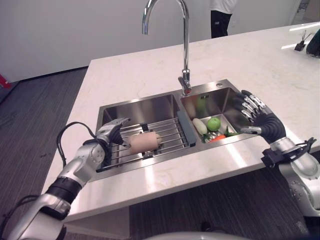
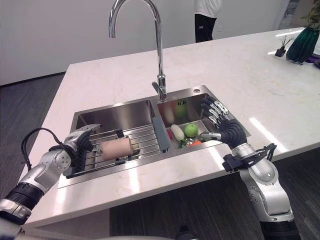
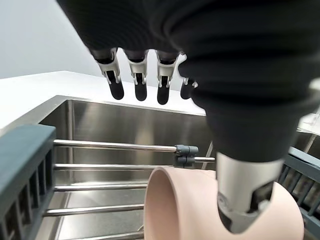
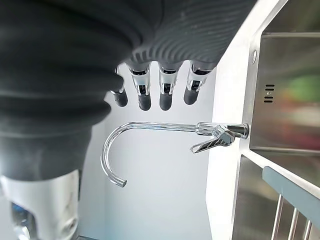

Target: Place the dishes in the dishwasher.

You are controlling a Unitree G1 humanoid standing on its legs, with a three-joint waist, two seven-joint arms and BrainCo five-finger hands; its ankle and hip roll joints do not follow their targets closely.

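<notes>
Two basins in the sink (image 1: 150, 105): I see a pink cup (image 1: 144, 142) on the left rack (image 1: 170, 131), vegetables (image 1: 213, 123) right. Left hand (image 1: 111, 134) open beside cup; right hand (image 1: 256, 113) open, empty.

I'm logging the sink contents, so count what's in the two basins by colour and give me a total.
Pink: 1, the cup lying on the rack in the left basin
Green: at least 2, a vegetable and the round fruit in the right basin
White: 1, the long vegetable beside it
Red-orange: 1, a piece partly hidden at the front
Total: at least 5
</notes>
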